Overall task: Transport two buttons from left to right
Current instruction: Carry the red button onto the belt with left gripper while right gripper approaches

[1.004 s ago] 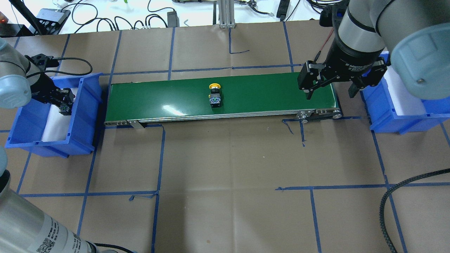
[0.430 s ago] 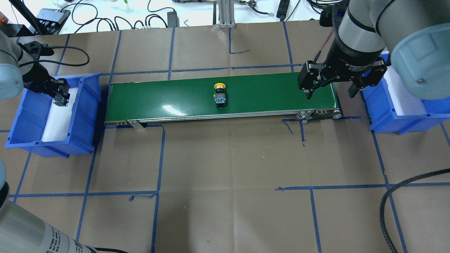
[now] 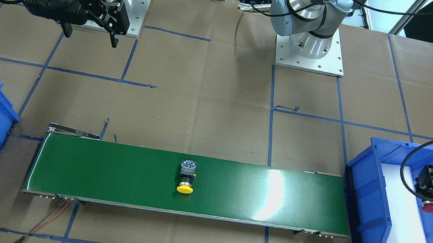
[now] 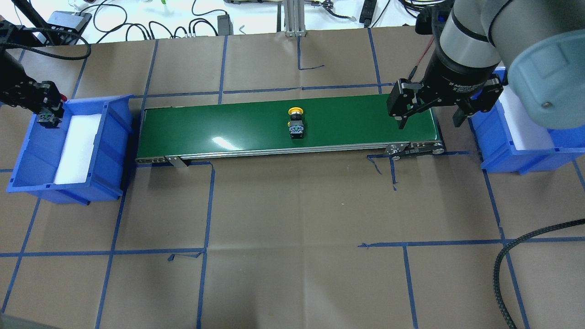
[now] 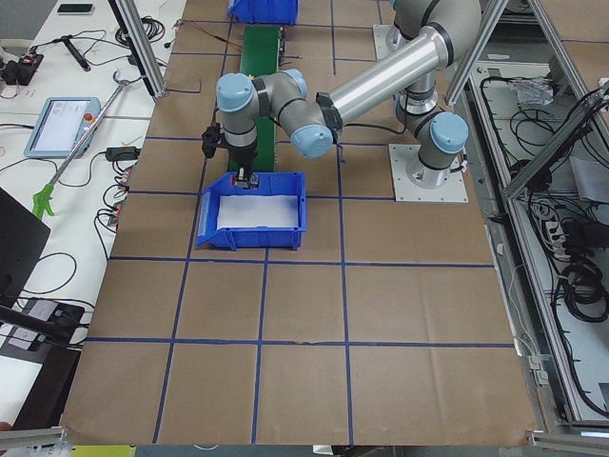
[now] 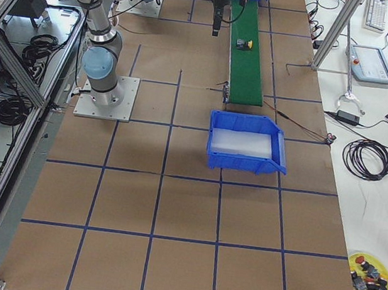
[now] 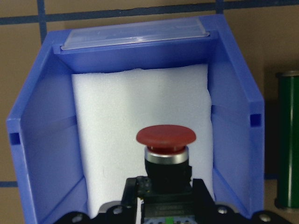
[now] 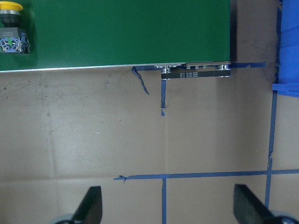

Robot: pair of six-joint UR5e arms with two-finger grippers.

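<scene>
Grip red button (image 7: 165, 142) firmly in closed left fingers (image 3: 430, 186) above left bin (image 4: 114, 137); carry level, set gently on belt (image 4: 219, 121), well apart from yellow button (image 4: 296, 123) lying mid-belt. Leave right fingers (image 4: 398, 109) spread, empty, over table beside belt's right end.

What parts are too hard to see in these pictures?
- Left wrist view: the red button's lower end is cut off by the bottom edge.
- Overhead view: the right arm covers much of the right blue bin.
- Exterior right view: the yellow button is too small for detail.
</scene>
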